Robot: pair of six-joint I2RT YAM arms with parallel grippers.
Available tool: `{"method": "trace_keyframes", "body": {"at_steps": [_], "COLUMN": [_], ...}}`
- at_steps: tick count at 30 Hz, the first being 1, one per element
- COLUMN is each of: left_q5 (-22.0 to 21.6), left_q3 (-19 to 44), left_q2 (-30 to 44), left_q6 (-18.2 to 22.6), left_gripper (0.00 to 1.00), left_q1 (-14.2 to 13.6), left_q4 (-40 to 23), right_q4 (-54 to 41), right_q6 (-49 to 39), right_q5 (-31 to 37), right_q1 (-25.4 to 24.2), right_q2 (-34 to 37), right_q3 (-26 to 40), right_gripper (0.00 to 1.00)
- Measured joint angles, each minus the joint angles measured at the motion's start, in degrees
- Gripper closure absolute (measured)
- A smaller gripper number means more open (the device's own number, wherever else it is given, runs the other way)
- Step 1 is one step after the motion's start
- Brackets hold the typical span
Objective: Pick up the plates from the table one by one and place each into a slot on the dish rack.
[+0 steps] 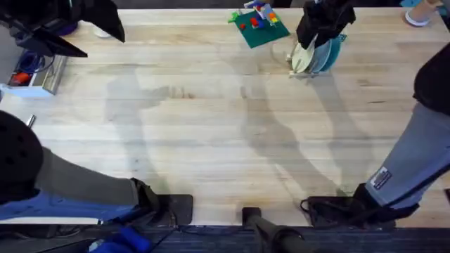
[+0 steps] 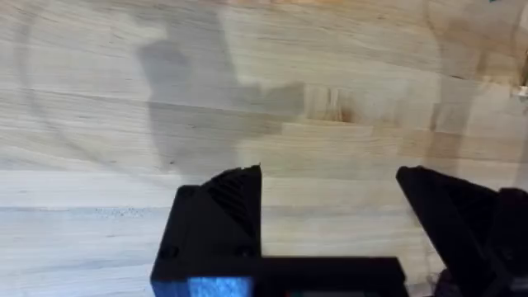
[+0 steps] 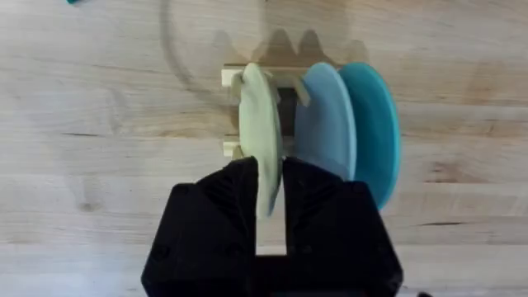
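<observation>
The dish rack stands at the far right of the table. Three plates stand upright in it side by side. They are a cream-white plate, a light blue plate and a teal plate. My right gripper reaches down over the rack, shut on the rim of the cream-white plate, which sits between the pegs. My left gripper hangs open over bare table with nothing between its fingers.
A green baseplate with toy blocks lies just left of the rack. A white-based tan cup sits at the far right corner. A blue and grey box rests at the left edge.
</observation>
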Motion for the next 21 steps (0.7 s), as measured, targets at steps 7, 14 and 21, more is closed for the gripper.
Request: {"method": "trace_keyframes", "body": {"at_steps": [7,14,21], "left_q5": [0.00,0.00,0.00], "left_q3": [0.00,0.00,0.00], "left_q2": [0.00,0.00,0.00], "left_q6": [0.00,0.00,0.00], "left_gripper": [0.006,0.006,0.006], "left_q1": [0.00,0.00,0.00], "left_q4": [0.00,0.01,0.01], "right_q4": [0.00,0.00,-0.04], "right_q6": [0.00,0.26,0.43], "right_q5": [0.00,-0.04,-0.06], "right_q1": [0.00,0.00,-0.07], "right_q2": [0.02,-0.05,-4.93], "right_q3": [0.00,0.00,0.54], "right_gripper": [0.805,0.814,0.721]}}
